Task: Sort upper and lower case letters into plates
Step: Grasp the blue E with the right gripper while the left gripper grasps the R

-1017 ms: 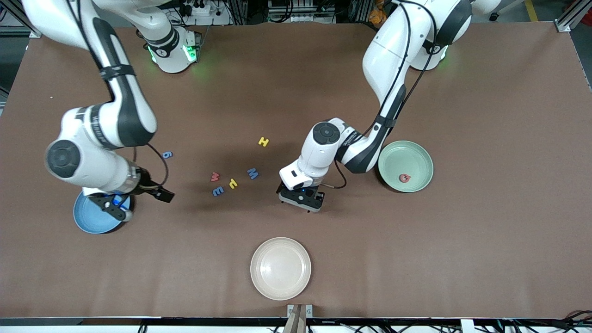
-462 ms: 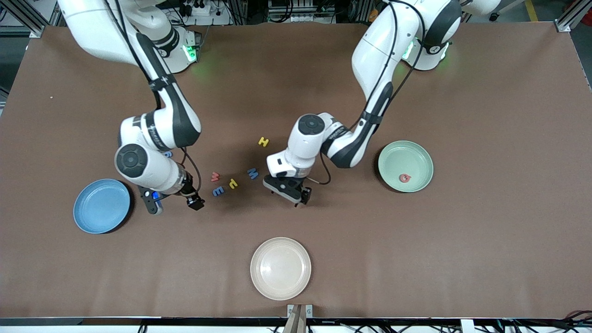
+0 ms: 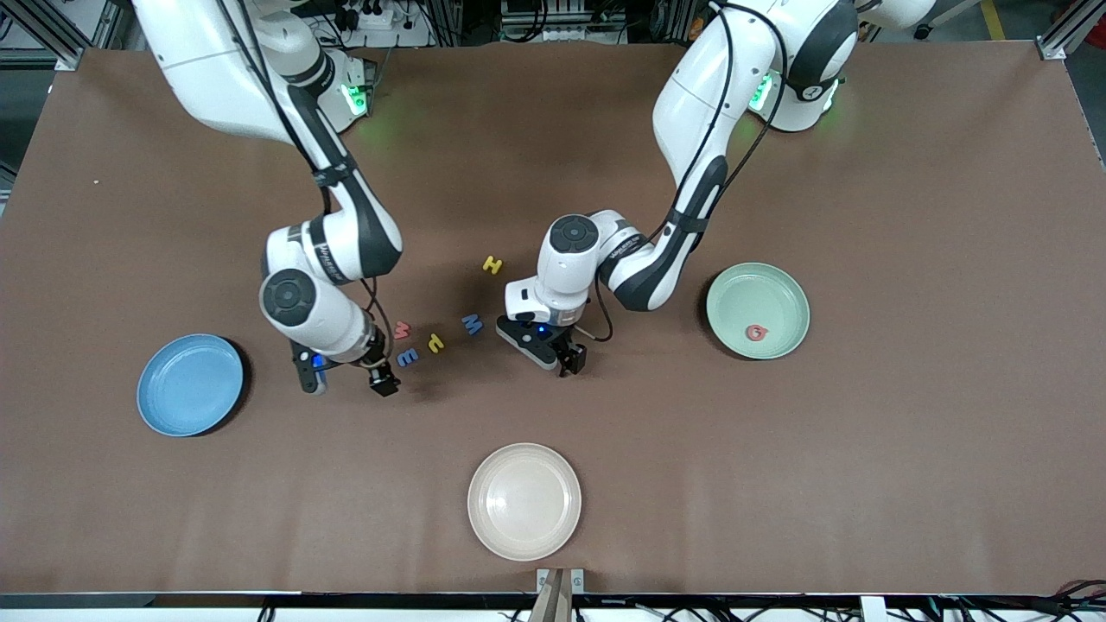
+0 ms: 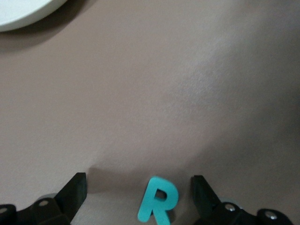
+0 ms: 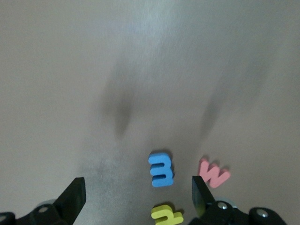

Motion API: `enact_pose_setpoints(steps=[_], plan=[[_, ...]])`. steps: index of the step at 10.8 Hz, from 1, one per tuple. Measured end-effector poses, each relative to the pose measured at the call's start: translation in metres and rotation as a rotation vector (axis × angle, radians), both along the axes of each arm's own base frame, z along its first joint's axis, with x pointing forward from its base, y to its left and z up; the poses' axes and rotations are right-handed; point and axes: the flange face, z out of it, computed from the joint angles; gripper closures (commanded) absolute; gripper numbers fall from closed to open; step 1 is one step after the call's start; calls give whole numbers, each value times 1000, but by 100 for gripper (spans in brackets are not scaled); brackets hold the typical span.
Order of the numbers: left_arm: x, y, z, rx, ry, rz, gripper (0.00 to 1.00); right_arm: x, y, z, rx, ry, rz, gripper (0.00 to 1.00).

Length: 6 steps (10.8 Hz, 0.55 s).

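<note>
Right gripper (image 3: 346, 380) has swung off the blue plate (image 3: 190, 384) since a second ago; it's now over the desk (image 3: 907, 449) just by the blue m (image 3: 407, 356), red w (image 3: 402, 329) and yellow letter (image 3: 435, 343). Fingers wide, nothing held.

Left gripper (image 3: 553, 350) shifted toward the cluster, at 3 o'clock of the blue M (image 3: 472, 324). Fingers (image 4: 72, 192) wide, empty, straddling a teal R (image 4: 159, 205) flat on the desk.

Yellow H (image 3: 492, 265) at 12 o'clock of the M, unmoved. Red letter (image 3: 757, 333) sits in the mint plate (image 3: 782, 285). Blue plate looks empty. Cream plate (image 3: 524, 501) at 6 o'clock, unchanged.
</note>
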Motion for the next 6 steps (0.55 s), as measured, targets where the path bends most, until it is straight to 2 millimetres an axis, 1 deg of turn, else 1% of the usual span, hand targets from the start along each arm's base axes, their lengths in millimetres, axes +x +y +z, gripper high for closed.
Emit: enact_pose_setpoints(steps=[2,3,4,5,6], plan=[[0,3,2,35,26,7,0,-10,21,-27,-9,9,43,0],[-1,4,4,56,44,11,0,-13,25,-35,-14,16,78,0],[-3,4,4,70,58,12,3,-13,23,-37,-17,19,111,0],[-4,4,4,73,61,12,10,-11,20,-37,-19,18,126,0],[-4,4,5,73,62,11,23,-10,17,-37,-19,18,128,0]])
